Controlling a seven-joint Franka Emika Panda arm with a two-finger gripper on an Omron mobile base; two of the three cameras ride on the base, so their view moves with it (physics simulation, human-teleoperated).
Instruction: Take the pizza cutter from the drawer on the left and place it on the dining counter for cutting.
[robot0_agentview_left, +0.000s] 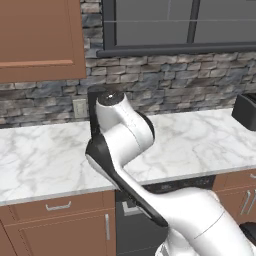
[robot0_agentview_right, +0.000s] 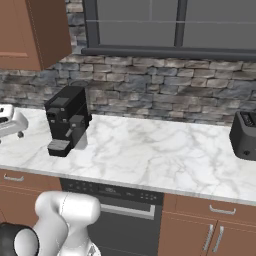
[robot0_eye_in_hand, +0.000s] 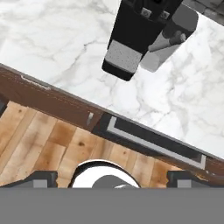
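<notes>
The drawer (robot0_agentview_left: 60, 205) is the reddish-brown wood front with a small curved silver handle, left of the black dishwasher, and it is closed. It also shows at the left edge of the right base view (robot0_agentview_right: 14, 179) and as a dark wood band in the hand view (robot0_eye_in_hand: 48, 98). The pizza cutter is hidden, and the dining counter is out of view. My gripper (robot0_eye_in_hand: 113, 178) hovers above the floor in front of the cabinets, open, its two fingertips (robot0_eye_in_hand: 41, 178) far apart with nothing between them.
A black coffee machine (robot0_agentview_right: 67, 120) stands on the marble worktop (robot0_agentview_right: 150, 155) above the drawer; the hand view has it at the top (robot0_eye_in_hand: 140, 35). A black toaster (robot0_agentview_right: 245, 134) sits far right. The dishwasher (robot0_agentview_right: 120, 205) is below, an upper cabinet (robot0_agentview_left: 40, 40) at top left.
</notes>
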